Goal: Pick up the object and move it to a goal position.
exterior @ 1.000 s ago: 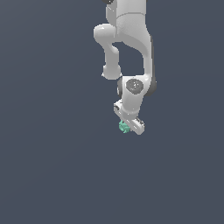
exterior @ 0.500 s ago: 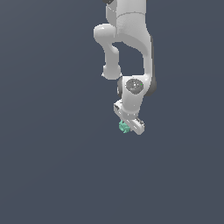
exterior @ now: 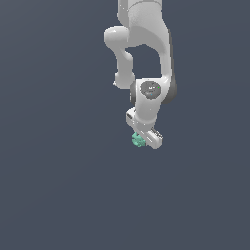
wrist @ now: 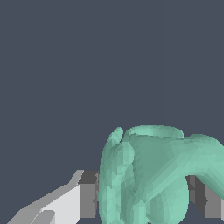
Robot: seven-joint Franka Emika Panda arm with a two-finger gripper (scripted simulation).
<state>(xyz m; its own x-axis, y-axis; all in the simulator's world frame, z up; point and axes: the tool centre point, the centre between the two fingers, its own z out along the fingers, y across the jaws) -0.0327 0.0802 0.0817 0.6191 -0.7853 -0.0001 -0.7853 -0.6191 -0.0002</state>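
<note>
Teal-green, lumpy and knobbly-lobed, the small object [exterior: 138, 140] sits at the tip of the white Panda arm's gripper [exterior: 145, 140], poking out on the exterior view's left of the hand. From the wrist camera I see the object [wrist: 153, 175] filling the space between the two fingers [wrist: 83, 199], the grey pads pressed in on either side of it, so I read the jaws as clamped on it. Comparing with the frames from a second and half a second back, I find the wrist has shifted up and turned slightly, while the object hangs in about the same spot under the hand. I take that to mean the grasp is secure and the lift is just starting. No goal marker shows in either view, so I cannot tell whether this spot is the target. My worry is the irregular lobes slipping if I move fast.
</note>
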